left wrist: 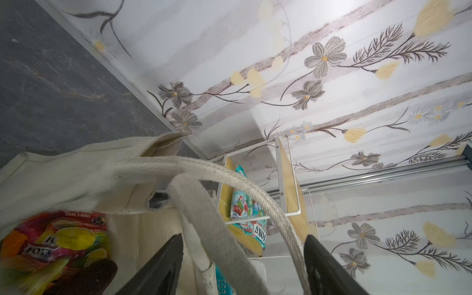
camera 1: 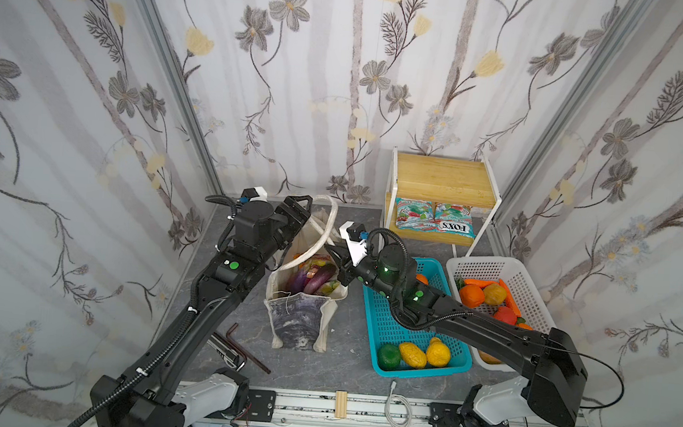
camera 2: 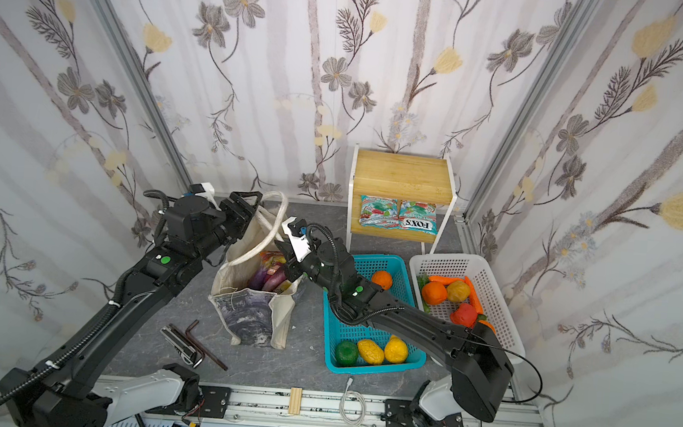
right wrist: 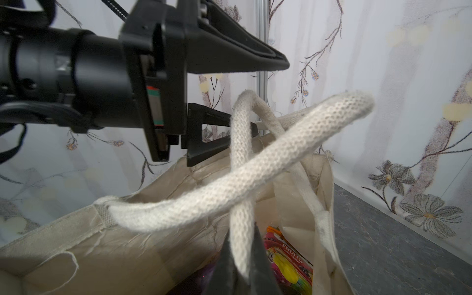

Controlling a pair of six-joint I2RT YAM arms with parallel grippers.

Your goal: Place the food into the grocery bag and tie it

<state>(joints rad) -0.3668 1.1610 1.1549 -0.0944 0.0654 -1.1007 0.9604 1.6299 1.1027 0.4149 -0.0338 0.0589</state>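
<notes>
Nearest the edge, on the metal rail, there's one ribbed wooden block [camera 1: 341, 406] and one looped white cable [camera 1: 397, 411]. On the grey stone-look counter [camera 1: 339, 373] lies one dark L-shaped hex key [camera 1: 255, 360], right beside one shiny metal tool [camera 1: 223, 349].

Next up is the teal basket [camera 1: 380, 334], a rectangular plastic mesh one. It has one green fruit [camera 1: 388, 355], two bumpy yellow fruits [camera 1: 412, 354] and one orange [camera 2: 381, 279] at the far end. Just beside it is a white basket [camera 1: 530, 287] in the same mesh. That one holds one orange, one tan round fruit, one red one and two carrots, and the rest is hidden under the arm.

The bag [camera 1: 302, 315] stands upright on the counter, just left of the teal basket. It's cream canvas with frayed threads and a grey-blue print. Inside are glossy purple eggplant [camera 1: 313, 281] (two, I think) and one shiny candy packet [left wrist: 63, 237].

It has two thick woven rope handles that cross over the mouth. The right jaws are pinched tight on one handle [right wrist: 238, 143], and the other [right wrist: 319, 127] arcs free. The left jaws are spread wide above the far rim, with rope running loose between them.

Farthest back is one shelf [camera 1: 442, 176] with a white metal frame and two wood boards. Two crinkly teal packets [camera 1: 414, 214] sit side by side on the lower board.
</notes>
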